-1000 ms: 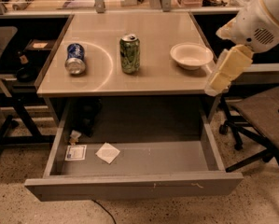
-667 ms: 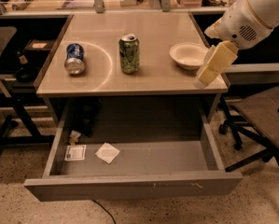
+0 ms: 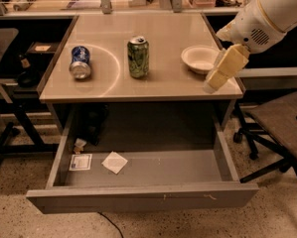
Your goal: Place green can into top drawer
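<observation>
The green can (image 3: 138,57) stands upright near the middle of the desk top (image 3: 163,31), with its silver top up. The top drawer (image 3: 143,198) is pulled wide open below the desk, its grey front panel nearest the camera. My gripper (image 3: 219,77) hangs from the white arm at the upper right. It points down-left over the desk's right front edge, just right of a white bowl, and is well to the right of the can. It holds nothing that I can see.
A blue can (image 3: 80,62) lies on its side at the desk's left. A white bowl (image 3: 200,58) sits at the right. The drawer holds a white paper square (image 3: 114,162) and a small card (image 3: 80,161). An office chair (image 3: 282,123) stands to the right.
The arm has swung left and slightly up, bringing the gripper from beside the desk's right edge to over its right front corner near the bowl. The cans and drawer have not moved.
</observation>
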